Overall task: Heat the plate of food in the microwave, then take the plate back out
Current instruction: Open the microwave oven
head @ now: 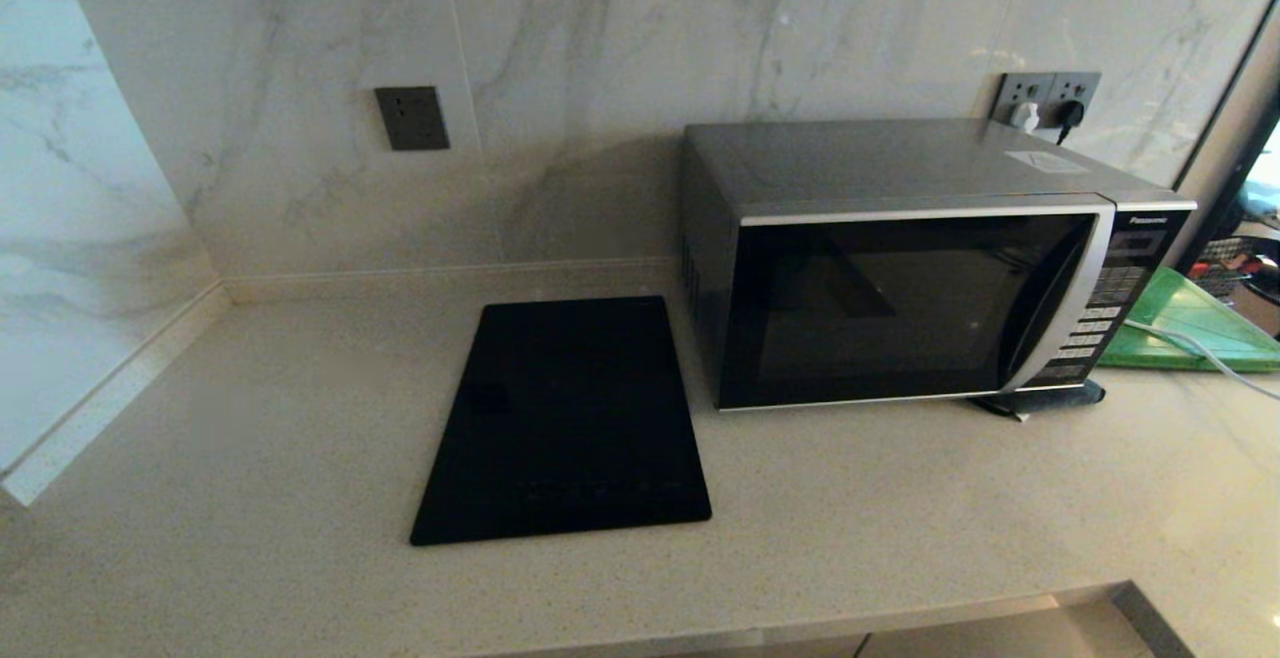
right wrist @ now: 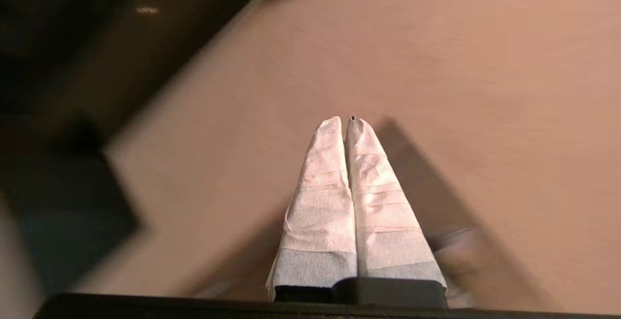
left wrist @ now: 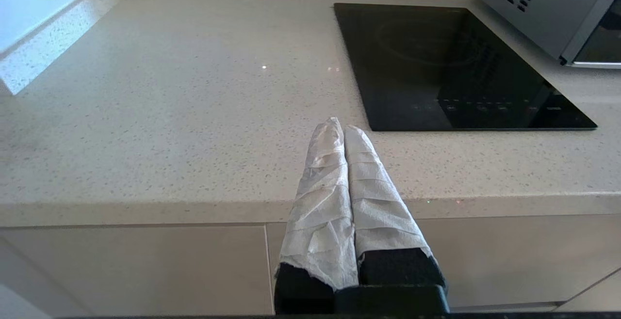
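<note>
A pale speckled countertop [head: 250, 458] fills most of the head view, backed by marbled wall tiles [head: 700, 28]. The microwave [head: 910, 268] stands on it toward the right, against the back wall, with its dark glass door shut and its button panel at the right edge. No plate of food shows in any view, and whether it sits behind the dark door cannot be told. A flat black slab [head: 565, 423] lies on the counter just left of the microwave. A green board [head: 1190, 323] lies to the right of the microwave, with a pale cable across it. One dark wall socket [head: 412, 118] sits on the tiles to the left, and a double socket [head: 1045, 98] with two plugs in it sits behind the microwave.

Neither arm appears in the head view. In its wrist view, the left gripper [left wrist: 343, 127] hangs off the counter's front edge, near the black slab's near corner, its paper-wrapped fingers [left wrist: 322, 183] pressed together on nothing. The right gripper [right wrist: 345, 121] is over bare counter, its wrapped fingers [right wrist: 383, 188] likewise closed and empty, in a blurred view.
</note>
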`<state>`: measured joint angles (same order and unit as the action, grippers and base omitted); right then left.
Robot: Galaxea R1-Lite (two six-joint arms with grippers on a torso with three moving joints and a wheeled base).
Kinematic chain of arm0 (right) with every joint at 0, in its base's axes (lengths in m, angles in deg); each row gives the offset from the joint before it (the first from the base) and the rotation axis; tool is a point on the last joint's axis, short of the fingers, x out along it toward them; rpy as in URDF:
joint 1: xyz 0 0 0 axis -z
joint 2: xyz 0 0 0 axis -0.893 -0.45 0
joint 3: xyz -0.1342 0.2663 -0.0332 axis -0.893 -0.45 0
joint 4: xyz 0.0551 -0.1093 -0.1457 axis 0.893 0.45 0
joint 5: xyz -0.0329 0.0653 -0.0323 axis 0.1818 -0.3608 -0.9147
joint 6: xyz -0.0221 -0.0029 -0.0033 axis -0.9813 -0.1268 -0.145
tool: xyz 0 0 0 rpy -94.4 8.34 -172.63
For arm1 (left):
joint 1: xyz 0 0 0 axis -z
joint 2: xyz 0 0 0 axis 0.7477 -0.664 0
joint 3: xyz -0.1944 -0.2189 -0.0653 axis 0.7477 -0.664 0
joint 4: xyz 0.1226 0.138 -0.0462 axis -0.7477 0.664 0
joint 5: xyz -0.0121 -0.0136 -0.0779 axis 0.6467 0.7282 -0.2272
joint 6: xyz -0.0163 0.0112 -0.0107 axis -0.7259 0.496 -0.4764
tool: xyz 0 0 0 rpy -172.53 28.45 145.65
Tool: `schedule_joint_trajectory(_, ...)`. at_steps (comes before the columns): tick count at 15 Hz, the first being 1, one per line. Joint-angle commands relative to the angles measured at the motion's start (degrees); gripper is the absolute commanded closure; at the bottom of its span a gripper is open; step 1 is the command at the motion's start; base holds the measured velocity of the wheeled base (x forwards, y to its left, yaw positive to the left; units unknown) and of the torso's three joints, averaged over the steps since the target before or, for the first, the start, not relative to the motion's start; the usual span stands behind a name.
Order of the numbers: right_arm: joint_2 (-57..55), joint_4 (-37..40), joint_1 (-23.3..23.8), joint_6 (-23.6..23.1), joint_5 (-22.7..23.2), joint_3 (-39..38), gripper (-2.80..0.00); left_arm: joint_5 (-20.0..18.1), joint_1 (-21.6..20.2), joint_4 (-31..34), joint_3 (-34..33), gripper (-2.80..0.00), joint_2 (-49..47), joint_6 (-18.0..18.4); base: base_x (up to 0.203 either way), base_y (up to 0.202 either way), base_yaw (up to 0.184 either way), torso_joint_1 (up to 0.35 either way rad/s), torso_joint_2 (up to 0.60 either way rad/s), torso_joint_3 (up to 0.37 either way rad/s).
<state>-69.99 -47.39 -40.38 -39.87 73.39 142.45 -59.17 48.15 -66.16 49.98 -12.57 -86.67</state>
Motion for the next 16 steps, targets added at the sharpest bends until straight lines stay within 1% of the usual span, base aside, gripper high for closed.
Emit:
schedule_joint_trajectory(1,17.6,1.2,-9.2,-3.3,-14.4,-4.2,0.00,0.0,0.0,0.0,0.0,0.00,-0.1,0.0,0.000,0.000,0.000,0.000,0.00,0.000)
schedule_joint_trajectory(4,29.8,2.5,-15.9,-6.8,-23.1,-7.6,0.00,0.0,0.0,0.0,0.0,0.00,-0.1,0.0,0.000,0.000,0.000,0.000,0.00,0.000)
schedule_joint_trajectory(6,36.7,4.9,-19.8,-9.4,-26.0,-8.4,0.00,0.0,0.0,0.0,0.0,0.00,-0.1,0.0,0.000,0.000,0.000,0.000,0.00,0.000)
schedule_joint_trajectory(8,43.2,7.7,-21.2,-11.7,-26.9,-9.3,0.00,0.0,0.0,0.0,0.0,0.00,-0.1,0.0,0.000,0.000,0.000,0.000,0.00,0.000)
schedule_joint_trajectory(11,52.1,12.0,-21.8,-14.0,-27.1,-12.6,0.00,0.0,0.0,0.0,0.0,0.00,-0.1,0.0,0.000,0.000,0.000,0.000,0.00,0.000)
schedule_joint_trajectory(15,63.2,13.4,-22.5,-15.1,-27.1,-20.0,0.00,0.0,0.0,0.0,0.0,0.00,-0.1,0.0,0.000,0.000,0.000,0.000,0.00,0.000)
schedule_joint_trajectory(16,63.9,13.4,-22.5,-13.7,-27.0,-22.1,0.00,0.0,0.0,0.0,0.0,0.00,-0.1,0.0,0.000,0.000,0.000,0.000,0.00,0.000)
